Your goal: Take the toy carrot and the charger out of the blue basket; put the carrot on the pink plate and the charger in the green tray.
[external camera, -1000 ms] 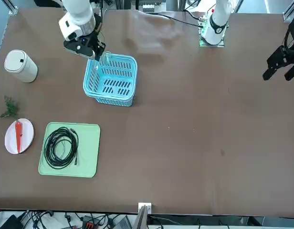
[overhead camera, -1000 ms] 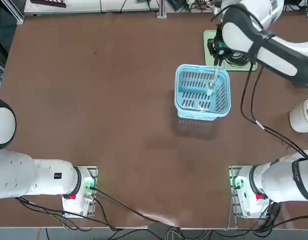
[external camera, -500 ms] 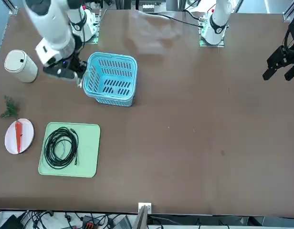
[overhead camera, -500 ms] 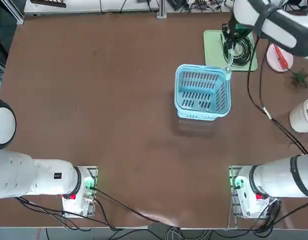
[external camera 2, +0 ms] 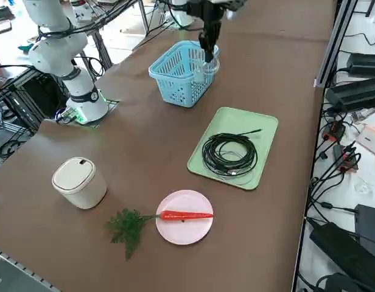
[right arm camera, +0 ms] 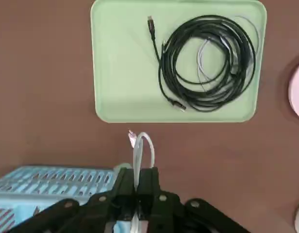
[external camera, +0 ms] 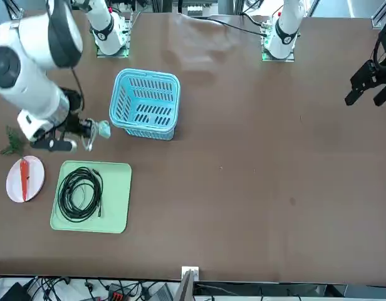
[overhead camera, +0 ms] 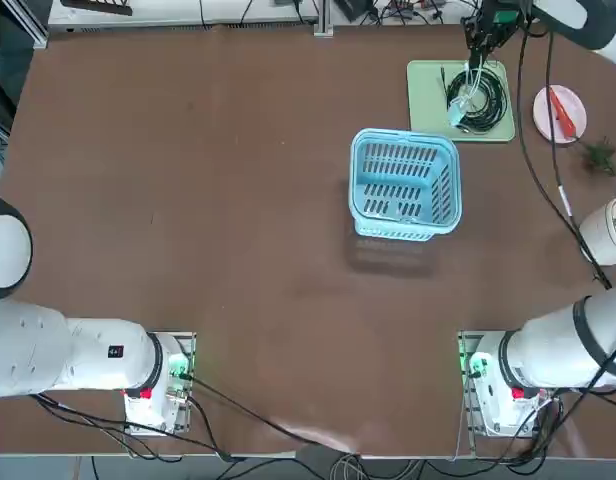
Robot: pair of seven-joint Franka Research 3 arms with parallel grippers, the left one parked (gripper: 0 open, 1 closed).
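One charger in right hand, one green tray.

The right arm was glossy white with black joint bands, a black cable trailing along it; its black fingers were narrow, and green light glowed at its base.

Your lighting is bright and even from overhead. The table shows a soft pale sheen near its edge, no harsh glare. The basket casts a faint, diffuse shadow toward the arm bases. Your wrist camera is slightly soft on the fingers up close.
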